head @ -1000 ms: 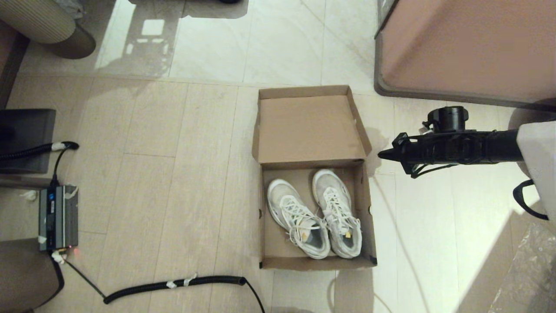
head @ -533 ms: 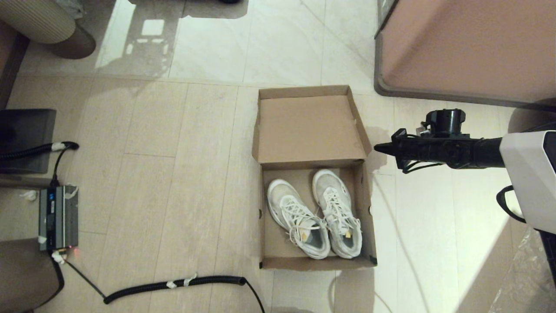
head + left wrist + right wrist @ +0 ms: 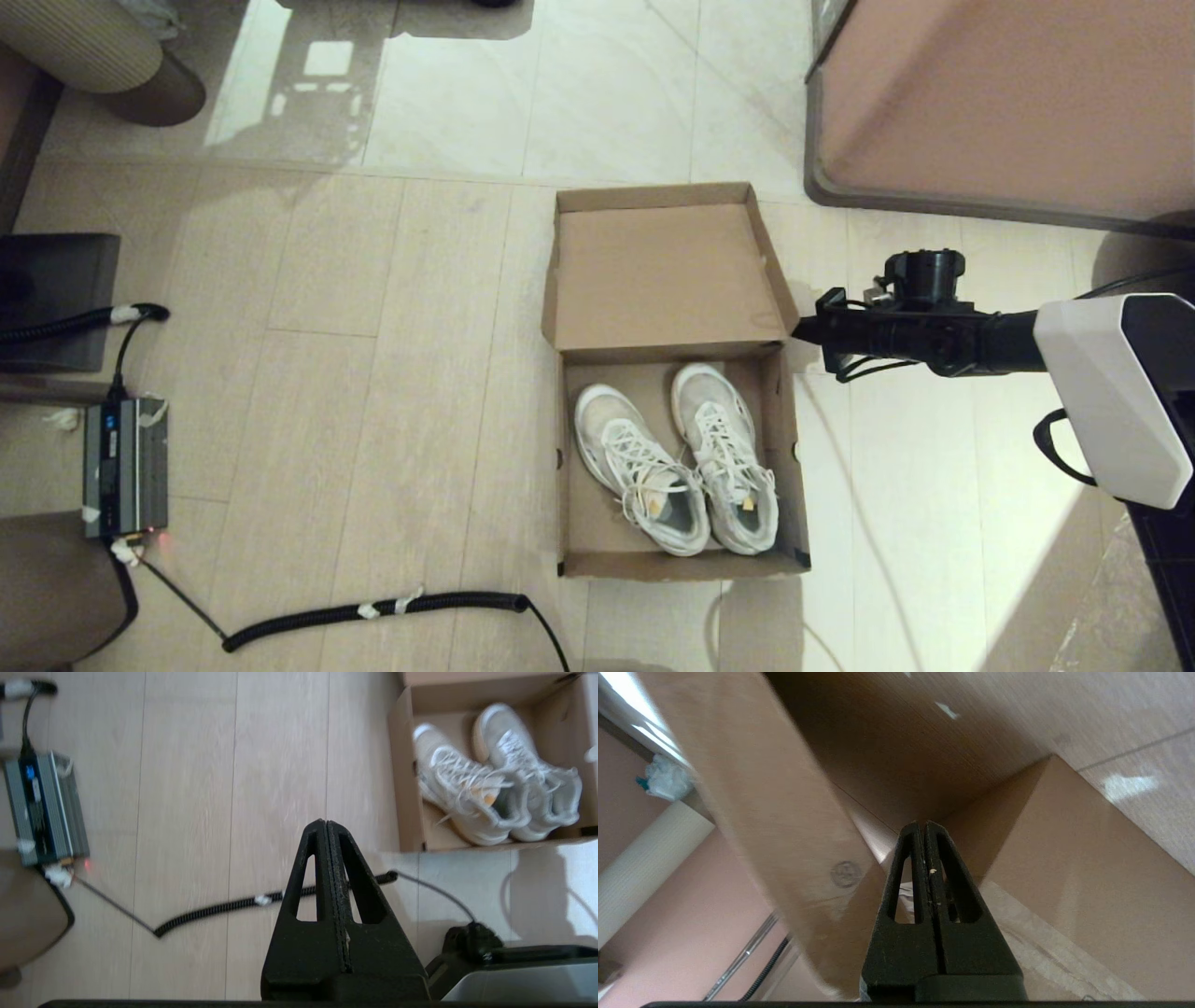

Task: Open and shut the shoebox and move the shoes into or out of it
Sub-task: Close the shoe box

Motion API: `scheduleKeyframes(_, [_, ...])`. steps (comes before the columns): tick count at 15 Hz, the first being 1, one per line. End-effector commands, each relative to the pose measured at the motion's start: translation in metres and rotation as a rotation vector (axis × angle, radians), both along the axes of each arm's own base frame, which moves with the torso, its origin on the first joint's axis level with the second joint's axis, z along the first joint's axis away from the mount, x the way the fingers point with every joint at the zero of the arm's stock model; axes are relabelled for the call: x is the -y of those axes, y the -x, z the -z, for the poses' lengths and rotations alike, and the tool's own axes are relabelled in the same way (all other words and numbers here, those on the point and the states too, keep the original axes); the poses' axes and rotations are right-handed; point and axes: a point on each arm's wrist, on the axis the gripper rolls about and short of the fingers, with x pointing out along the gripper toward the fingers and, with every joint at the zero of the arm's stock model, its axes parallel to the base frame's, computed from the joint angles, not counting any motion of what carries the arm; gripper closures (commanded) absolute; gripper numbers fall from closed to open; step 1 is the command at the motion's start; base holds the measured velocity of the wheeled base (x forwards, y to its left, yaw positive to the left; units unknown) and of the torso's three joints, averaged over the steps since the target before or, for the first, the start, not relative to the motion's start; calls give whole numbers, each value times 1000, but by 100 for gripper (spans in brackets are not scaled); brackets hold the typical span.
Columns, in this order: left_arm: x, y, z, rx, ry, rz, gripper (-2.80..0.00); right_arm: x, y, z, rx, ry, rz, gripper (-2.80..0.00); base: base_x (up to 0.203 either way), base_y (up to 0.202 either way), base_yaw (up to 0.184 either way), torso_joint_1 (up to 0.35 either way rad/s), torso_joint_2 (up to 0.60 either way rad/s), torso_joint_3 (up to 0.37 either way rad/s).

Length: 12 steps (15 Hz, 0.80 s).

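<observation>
**Right gripper at the corner of the open shoebox**

The right arm reaches in from the right side, sloping down toward the floor. The right gripper (image 3: 799,329) has its fingers pressed together and holds nothing; its tip is at the right edge of the shoebox (image 3: 668,373), where the raised lid (image 3: 663,275) meets the box wall. Whether it touches the cardboard I cannot tell.

The left gripper (image 3: 326,828) hangs over the floor, fingers together, empty.

The shoes (image 3: 676,455) lie side by side inside the box. A cabinet (image 3: 1008,103) stands behind the right arm. A coiled cable (image 3: 373,611) lies on the floor.
</observation>
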Motion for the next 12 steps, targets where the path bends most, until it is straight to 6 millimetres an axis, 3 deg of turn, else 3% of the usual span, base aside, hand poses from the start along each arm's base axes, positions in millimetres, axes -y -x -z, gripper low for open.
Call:
scheduleKeyframes(1, [0, -8, -26, -35, 0, 2, 0, -6, -3, 13, -32, -7, -14, 0, 0, 0, 0, 0, 0, 0])
scheduleKeyframes(4, [1, -50, -76, -123, 21, 26, 0, -6, 0, 19, -71, -7, -14, 0, 0, 0, 0, 0, 0, 0])
scheduleKeyframes(7, [5, -134, -111, -176, 115, 55, 0, -6, 9, 21, -118, 2, -15, 0, 0, 0, 0, 0, 0, 0])
scheduleKeyframes(9, [9, -202, -118, -203, 223, 65, 0, -5, 12, 20, -129, 3, -13, 0, 0, 0, 0, 0, 0, 0])
scheduleKeyframes(12, [16, -302, -105, -253, 410, 69, 0, -6, 16, 20, -151, 3, -13, 0, 0, 0, 0, 0, 0, 0])
